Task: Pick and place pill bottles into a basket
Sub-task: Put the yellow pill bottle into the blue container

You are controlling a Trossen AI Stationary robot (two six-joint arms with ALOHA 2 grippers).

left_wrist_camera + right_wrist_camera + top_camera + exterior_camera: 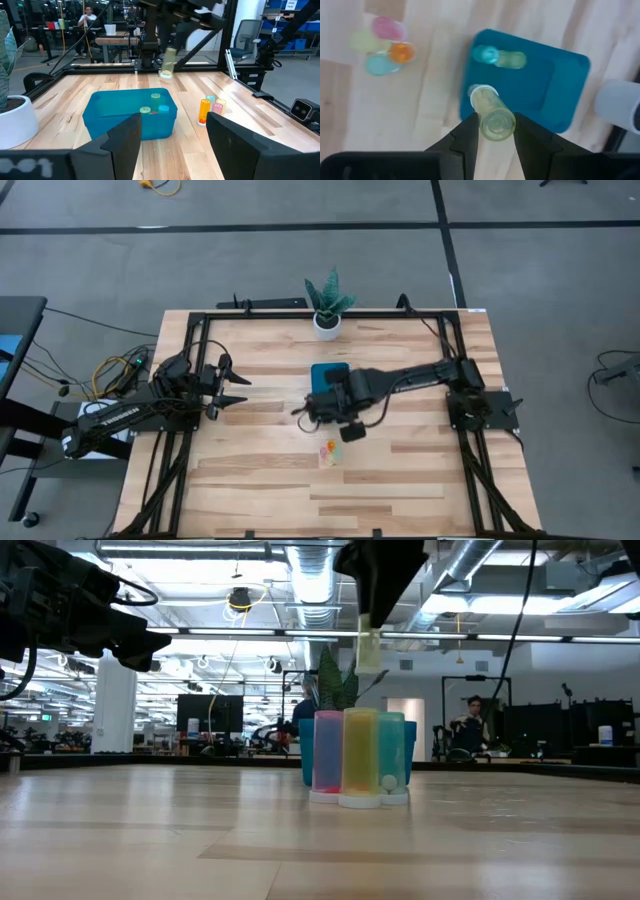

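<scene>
Your high view looks straight down on the whole pale wooden table. Your low view sits at tabletop level, close behind the standing coloured pill bottles, facing the room. Both wrist views share the teal-blue rectangular plastic basket: the left looks level across, the right looks down.

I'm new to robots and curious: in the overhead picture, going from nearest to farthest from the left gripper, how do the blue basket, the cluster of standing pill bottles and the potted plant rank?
From the left gripper:
1. Blue basket, mid-table, partly under the right arm.
2. Standing pill bottles, on the table's near side.
3. Potted plant, at the far edge.
The last two are nearly tied.
</scene>
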